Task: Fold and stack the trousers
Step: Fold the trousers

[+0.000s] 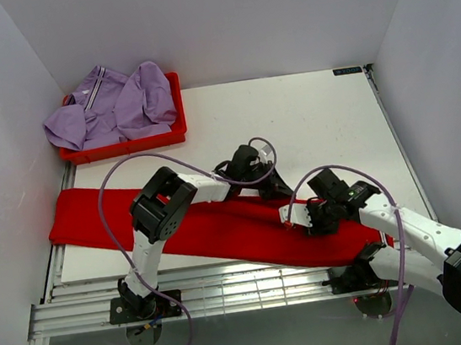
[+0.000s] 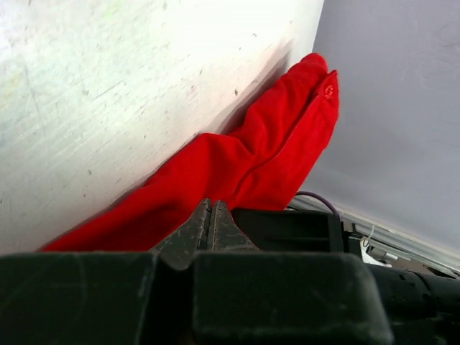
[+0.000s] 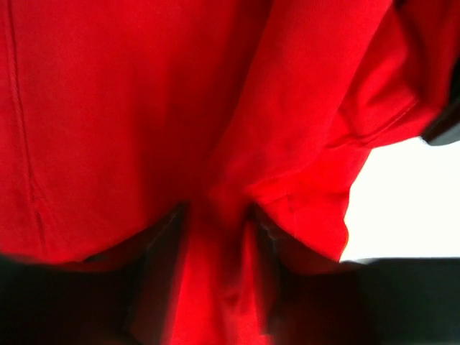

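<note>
The red trousers (image 1: 221, 229) lie stretched in a long band across the near part of the white table, from the left edge to the right arm. My left gripper (image 1: 282, 189) sits at their far edge near the middle. In the left wrist view its jaws (image 2: 210, 205) are closed together with the tips at the cloth (image 2: 273, 144), where a crease starts. My right gripper (image 1: 297, 215) is just in front of it. In the right wrist view it (image 3: 215, 237) is partly open around a bunch of the red cloth (image 3: 108, 108).
A red bin (image 1: 125, 145) at the back left holds a crumpled purple garment (image 1: 111, 107). The white table top (image 1: 309, 120) stretches behind the trousers. Grey walls enclose the table on three sides. A metal rail (image 1: 230, 296) runs along the near edge.
</note>
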